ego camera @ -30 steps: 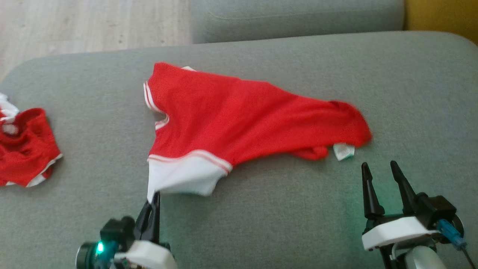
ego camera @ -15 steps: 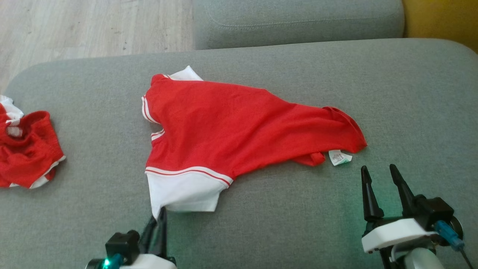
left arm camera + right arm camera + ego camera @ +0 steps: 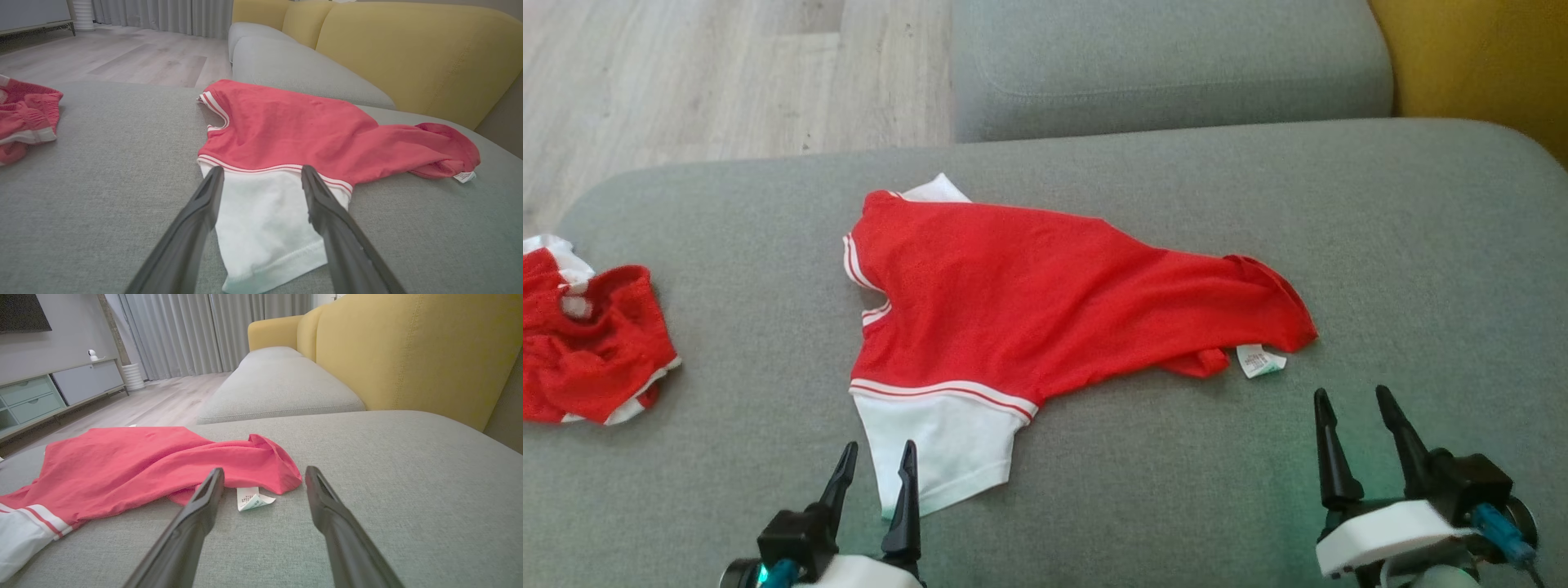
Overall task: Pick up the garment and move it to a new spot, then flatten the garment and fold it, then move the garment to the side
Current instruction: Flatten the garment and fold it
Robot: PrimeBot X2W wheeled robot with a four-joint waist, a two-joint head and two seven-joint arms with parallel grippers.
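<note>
The garment (image 3: 1045, 294) is a red T-shirt with white sleeves and red-and-white trim, lying spread on the grey cushion (image 3: 1176, 490). Its white sleeve (image 3: 943, 457) points toward me. My left gripper (image 3: 879, 456) stands open at the sleeve's near left corner, holding nothing. In the left wrist view the garment (image 3: 302, 130) lies ahead and the white sleeve (image 3: 265, 220) lies between the spread fingers of the left gripper (image 3: 261, 175). My right gripper (image 3: 1352, 400) is open just short of the hem's white label (image 3: 1260, 360). The right wrist view shows the garment (image 3: 143, 465) and label (image 3: 251, 498) ahead of the right gripper (image 3: 264, 473).
A second red and white garment (image 3: 588, 343) lies bunched at the cushion's left edge. Another grey cushion (image 3: 1168, 65) lies beyond, with wooden floor (image 3: 686, 82) at the far left and a yellow backrest (image 3: 1478, 57) at the right.
My left gripper has opened and let go of the white sleeve, which now lies flat on the cushion. The head camera has tilted, shifting the picture downward. The right gripper stays open.
</note>
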